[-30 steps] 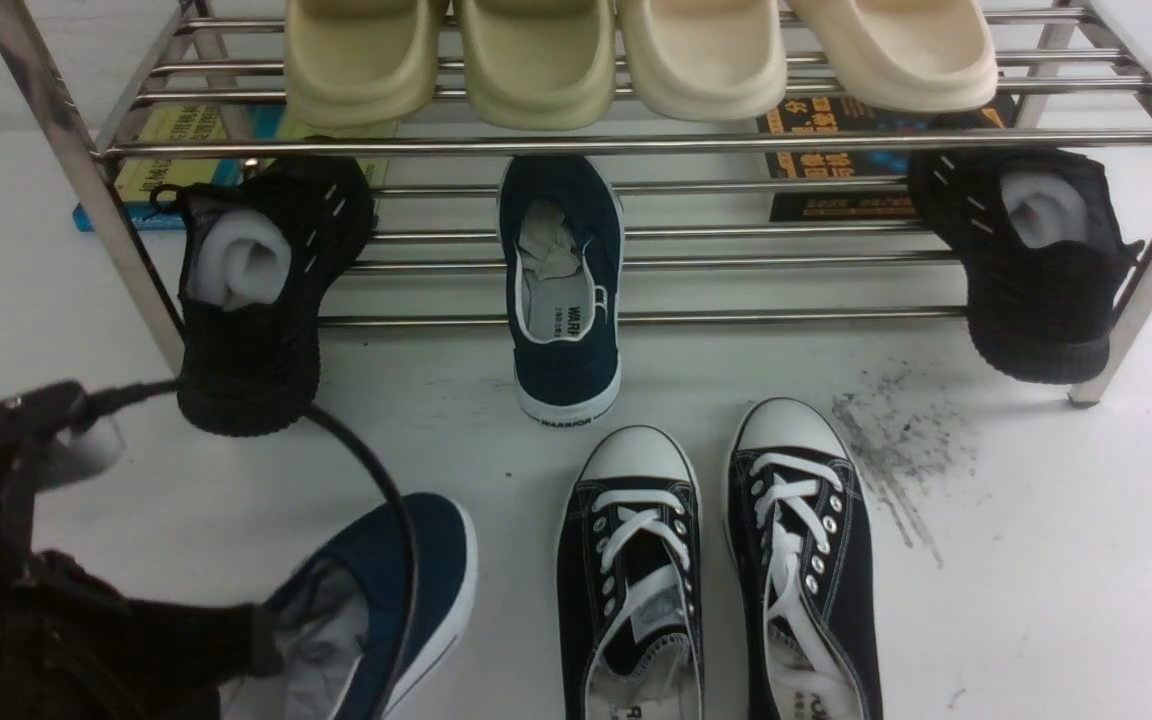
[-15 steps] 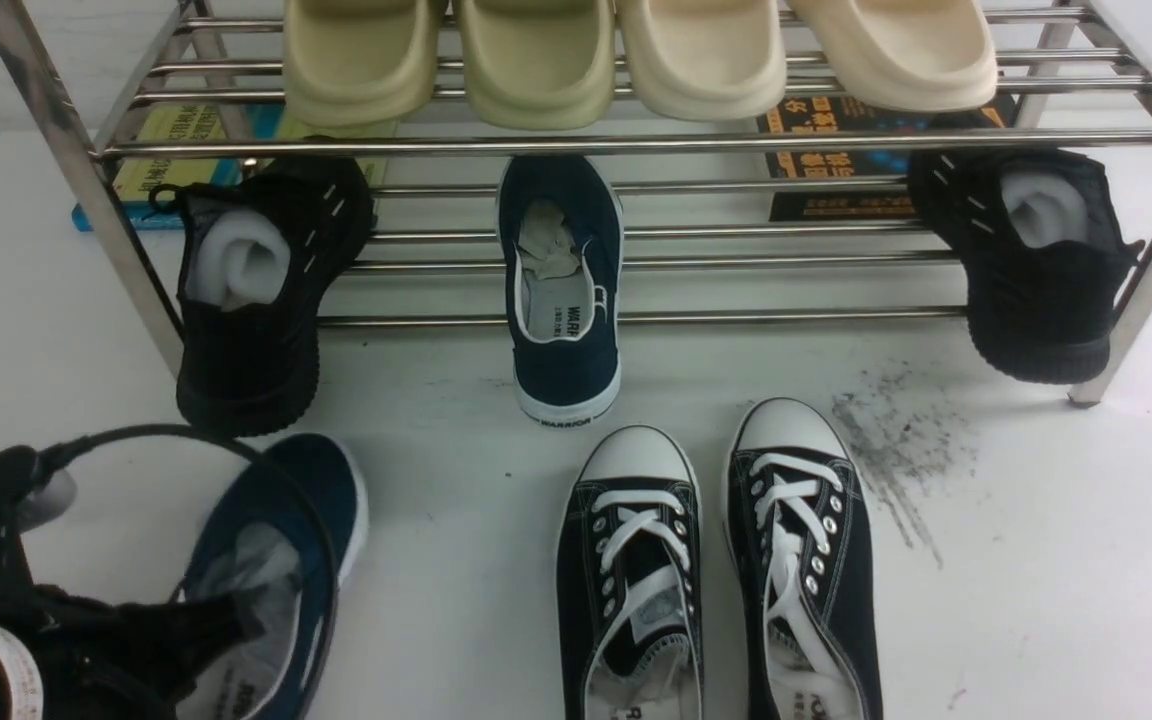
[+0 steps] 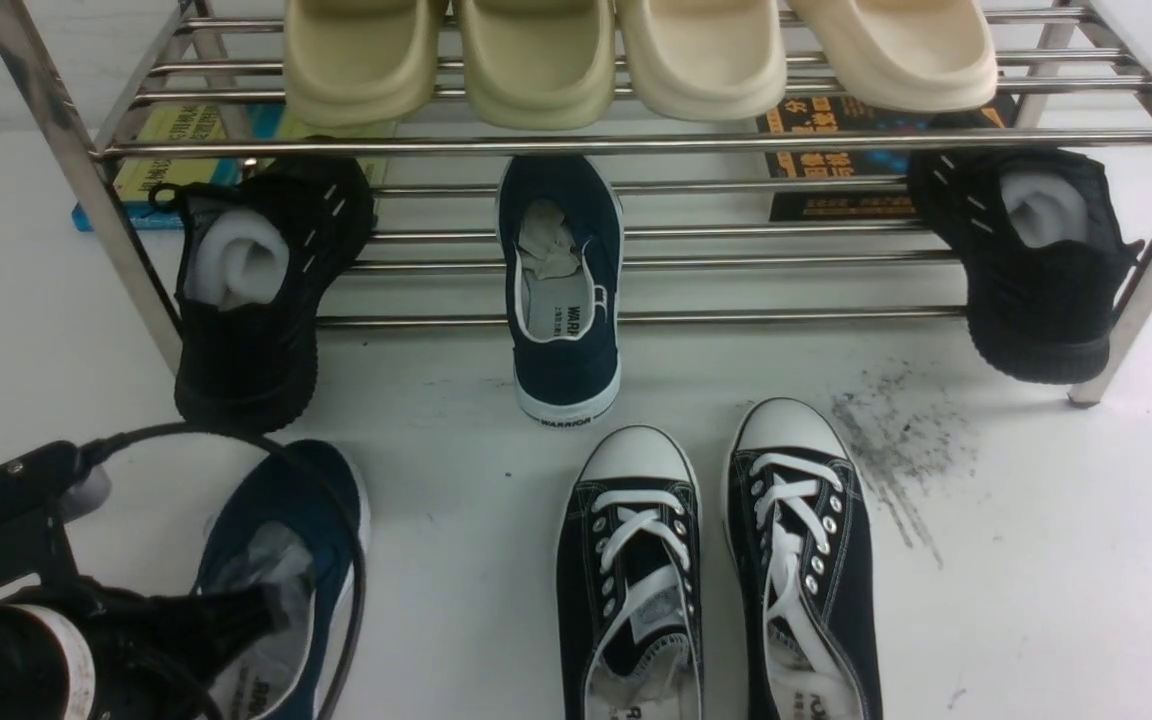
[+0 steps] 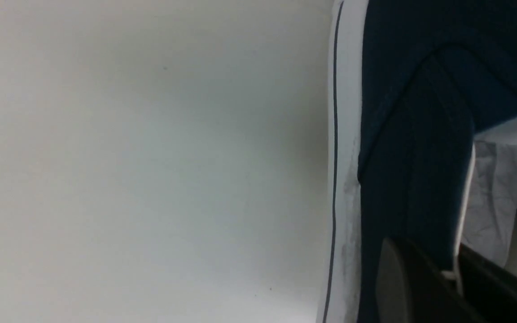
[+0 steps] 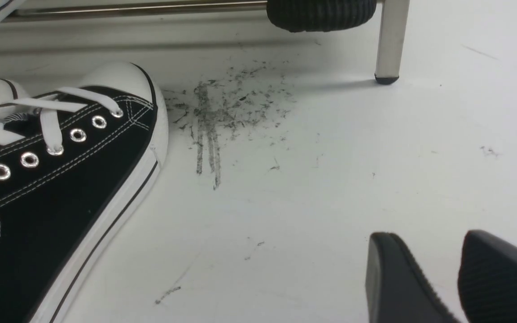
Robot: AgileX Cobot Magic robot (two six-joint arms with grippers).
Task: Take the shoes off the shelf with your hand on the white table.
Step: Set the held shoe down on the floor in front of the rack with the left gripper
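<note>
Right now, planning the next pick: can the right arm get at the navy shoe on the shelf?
Probably yes: the navy shoe overhangs the shelf heel-first, unblocked; the right tool is empty.

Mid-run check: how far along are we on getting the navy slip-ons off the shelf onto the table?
Done: one navy slip-on is off the shelf, down at the near left of the white table. In hand: the left claw grips its collar, not yet released. Left: the second navy slip-on sits on the shelf; fetch it next.
</note>
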